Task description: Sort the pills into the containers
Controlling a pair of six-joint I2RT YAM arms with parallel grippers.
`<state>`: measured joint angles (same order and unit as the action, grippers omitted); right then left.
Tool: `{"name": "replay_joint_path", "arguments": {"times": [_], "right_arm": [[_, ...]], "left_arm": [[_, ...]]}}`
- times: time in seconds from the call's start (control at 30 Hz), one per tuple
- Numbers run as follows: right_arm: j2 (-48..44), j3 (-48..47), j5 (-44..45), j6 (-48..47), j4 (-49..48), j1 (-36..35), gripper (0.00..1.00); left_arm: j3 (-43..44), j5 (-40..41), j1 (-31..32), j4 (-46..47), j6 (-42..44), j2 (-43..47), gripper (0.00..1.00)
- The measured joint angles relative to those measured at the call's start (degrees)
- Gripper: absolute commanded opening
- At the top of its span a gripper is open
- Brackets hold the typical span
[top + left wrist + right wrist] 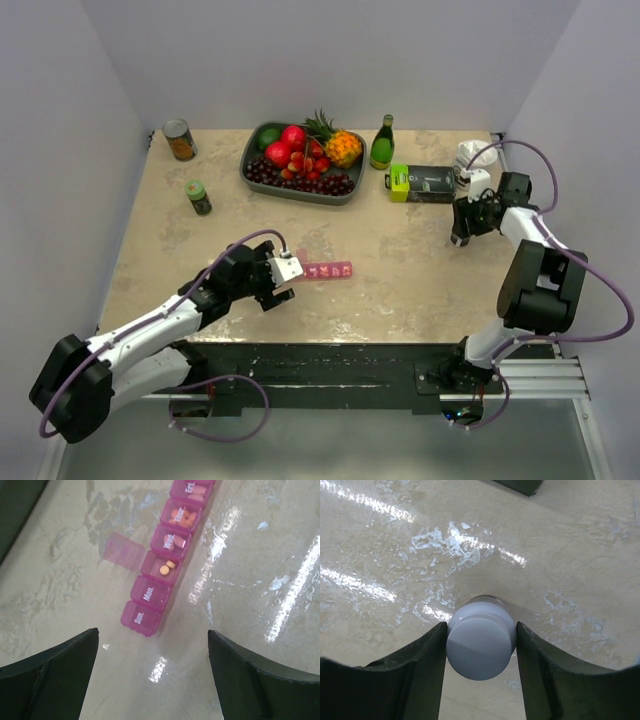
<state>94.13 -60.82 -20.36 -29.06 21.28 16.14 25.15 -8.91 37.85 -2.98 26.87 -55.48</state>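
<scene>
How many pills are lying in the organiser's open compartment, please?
2, both in the open compartment: a round orange pill near its middle, and a paler pill touching it on the Wed. side.

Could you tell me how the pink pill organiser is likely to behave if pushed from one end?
The pill organiser looks like thin, light plastic on a glossy table, so it would probably slide and swivel rather than tip. One lid is flipped open, exposing two orange pills; a jolt might bounce them out.

Containers [169,550]: white day labels, Sun., Mon., Wed. legible (next two only partly readable, Thu.?, Fri.?).
</scene>
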Motion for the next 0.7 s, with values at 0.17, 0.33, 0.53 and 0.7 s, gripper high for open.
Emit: {"name": "replay_joint_path", "arguments": {"times": [0.17,0.33,0.53,0.7], "right_arm": [[-1.4,0.02,-0.11,-2.51,1.42,0.04,0.99],[-9.57,-2.14,-1.38,-5.25,5.01,0.04,0.99],[-14.38,-8.17,-10.71,-7.17,9.27,-4.68,0.98],[-13.7,-7.02,-20.52,-4.22,9.92,-20.28,0.92]], "left_arm": [[0.13,-3.34,-3.69,-0.26,1.92,-7.19,0.92],[1.97,-4.9,-5.79,-1.75,4.52,-14.58,0.87],[4.55,-7.02,-7.15,-1.33,7.58,-19.28,0.84],[6.4,-9.66,-8.44,-0.94,9.9,-22.4,0.74]]}}
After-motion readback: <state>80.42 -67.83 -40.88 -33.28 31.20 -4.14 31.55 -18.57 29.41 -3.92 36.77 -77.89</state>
